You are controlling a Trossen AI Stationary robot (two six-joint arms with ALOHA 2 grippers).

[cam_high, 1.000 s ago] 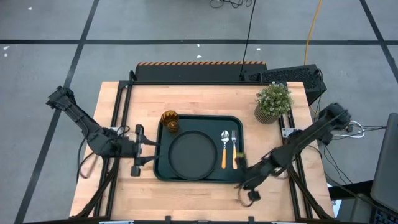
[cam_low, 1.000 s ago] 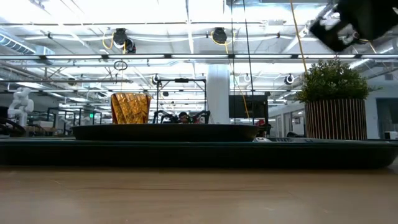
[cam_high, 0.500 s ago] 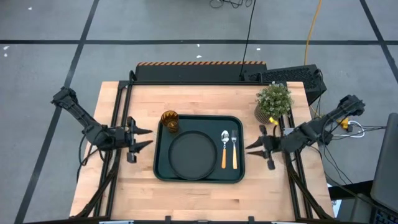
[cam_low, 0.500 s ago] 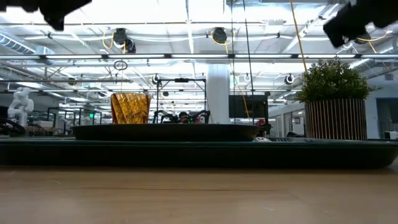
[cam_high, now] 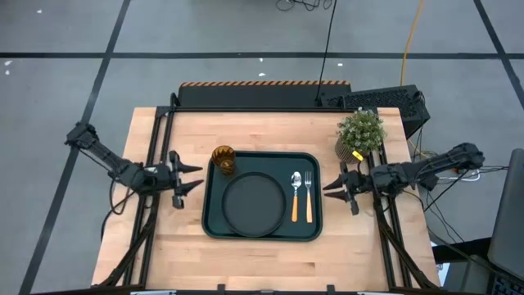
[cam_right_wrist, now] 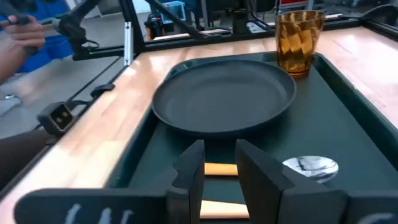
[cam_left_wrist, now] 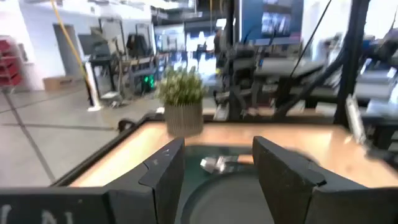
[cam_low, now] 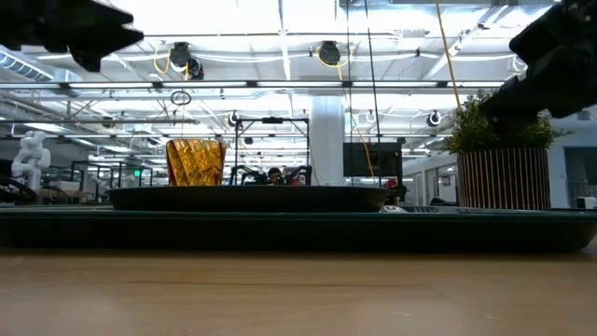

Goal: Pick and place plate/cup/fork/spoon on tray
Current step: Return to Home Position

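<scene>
Counter (cam_high: 262, 131), both arms off the tray.

- Tray (cam_high: 211, 223): lies flat mid-counter and carries all four pieces.
- Plate (cam_high: 254, 203): flat on the tray floor, about central, a little toward the tray's left-arm side.
- Cup (cam_high: 223, 159): upright in the tray's far corner on the left-arm side, just beside the plate's rim.
- Spoon (cam_high: 295, 197) and fork (cam_high: 309, 197): side by side along the tray's right-arm side, with the spoon between plate and fork. Orange handles point to the tray's near edge.
- Left end effector (cam_high: 196, 177): just outside the tray's left rim, pointing at it. Fingers about half open, nothing in them.
- Right end effector (cam_high: 329, 190): just outside the tray's right rim, pointing at it. Fingers only narrowly parted, empty.
- Potted plant (cam_high: 360, 135): beyond the tray's far right corner.
</scene>
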